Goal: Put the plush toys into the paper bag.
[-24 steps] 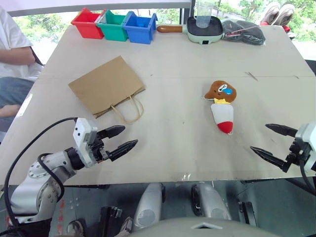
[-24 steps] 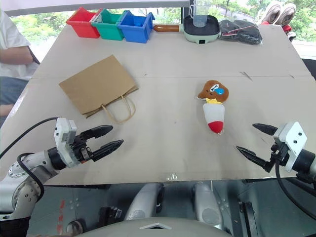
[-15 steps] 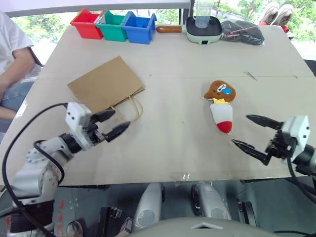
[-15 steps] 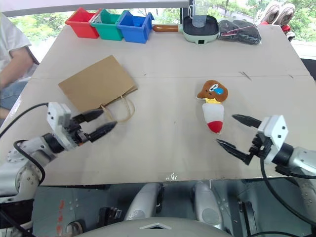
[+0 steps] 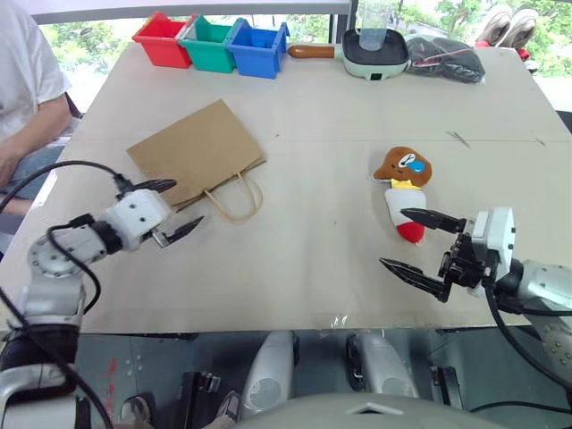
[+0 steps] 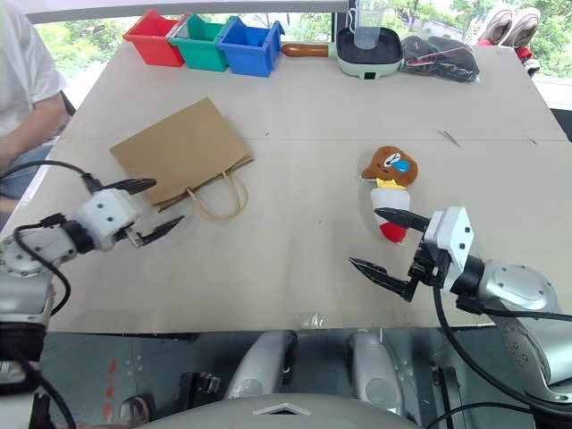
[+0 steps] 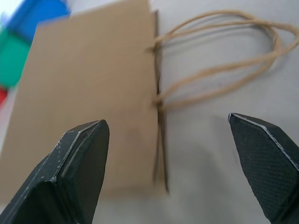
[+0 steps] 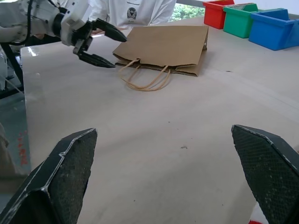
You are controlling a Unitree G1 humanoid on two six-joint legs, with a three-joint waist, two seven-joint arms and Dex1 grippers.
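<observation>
the left gripper (image 5: 170, 210) has swung in from the table's near edge, jaws wide, to the corner of the flat brown kraft paper bag (image 5: 195, 152) beside its twisted loop handles (image 5: 234, 197). the right gripper (image 5: 420, 243), gaping and empty, has closed on the white red-tipped cone toy (image 5: 402, 210), perhaps just short of touching, with the brown rounded plush (image 5: 402, 165) beyond. both toys are still out on the table; grabbing looks imminent.
</observation>
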